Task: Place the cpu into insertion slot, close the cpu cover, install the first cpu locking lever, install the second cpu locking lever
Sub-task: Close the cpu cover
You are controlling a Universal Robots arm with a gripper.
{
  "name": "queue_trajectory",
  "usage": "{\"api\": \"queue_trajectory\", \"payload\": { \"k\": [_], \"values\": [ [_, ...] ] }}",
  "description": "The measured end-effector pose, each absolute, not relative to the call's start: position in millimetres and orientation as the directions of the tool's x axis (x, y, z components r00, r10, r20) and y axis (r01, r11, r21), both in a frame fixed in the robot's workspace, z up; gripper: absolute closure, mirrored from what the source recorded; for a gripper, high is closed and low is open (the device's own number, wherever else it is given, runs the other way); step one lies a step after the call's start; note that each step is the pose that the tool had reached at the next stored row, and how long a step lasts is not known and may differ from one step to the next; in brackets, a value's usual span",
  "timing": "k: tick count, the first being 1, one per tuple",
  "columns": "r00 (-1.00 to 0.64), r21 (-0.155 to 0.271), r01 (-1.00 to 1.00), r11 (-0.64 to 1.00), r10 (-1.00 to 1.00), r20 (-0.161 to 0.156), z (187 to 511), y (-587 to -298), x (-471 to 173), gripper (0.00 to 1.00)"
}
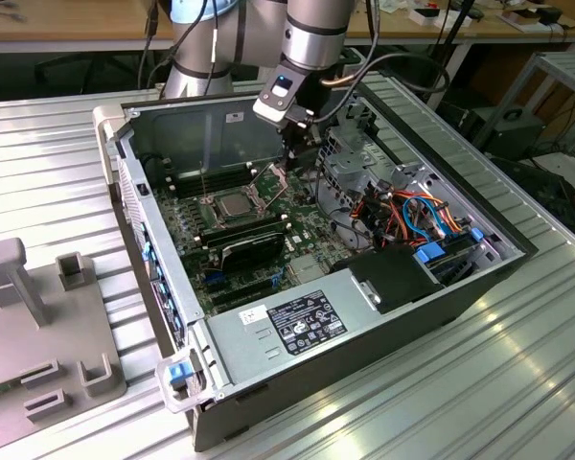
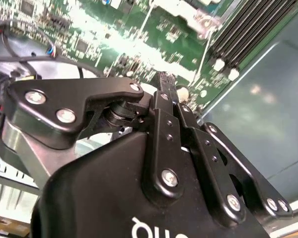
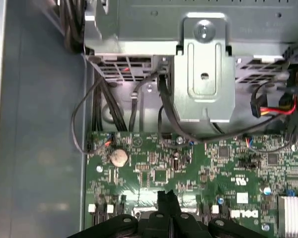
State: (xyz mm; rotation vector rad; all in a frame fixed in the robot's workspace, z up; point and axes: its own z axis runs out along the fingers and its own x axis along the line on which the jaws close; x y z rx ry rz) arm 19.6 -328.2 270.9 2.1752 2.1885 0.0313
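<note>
In the exterior view the cpu [image 1: 232, 204], a silver-grey square, lies flat in the insertion slot [image 1: 217, 215] on the green motherboard inside the open computer case. The cpu cover [image 1: 270, 182], a thin metal frame, stands tilted up at the slot's far right edge. A thin locking lever [image 1: 203, 184] rises upright on the slot's left side. My gripper [image 1: 290, 156] hangs just above and to the right of the raised cover. In both wrist views its black fingertips [image 3: 167, 197] [image 2: 164, 79] are pressed together over the board, shut with nothing seen between them.
Long black memory slots [image 2: 243, 29] run beside the socket. A black finned block [image 1: 251, 245] lies in front of it. The metal drive cage [image 3: 203, 69] and coloured cables [image 1: 424, 206] crowd the right. The power supply [image 1: 302, 321] fills the case front. A grey fixture [image 1: 38, 326] sits outside, left.
</note>
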Motion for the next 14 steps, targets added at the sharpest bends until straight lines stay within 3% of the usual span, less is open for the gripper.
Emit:
{"api": "queue_trajectory", "payload": {
  "k": [14],
  "values": [
    [-0.006, 0.023, 1.000, 0.007, 1.000, -0.030, 250.9, -325.8, 28.7, 0.89]
  ]
}}
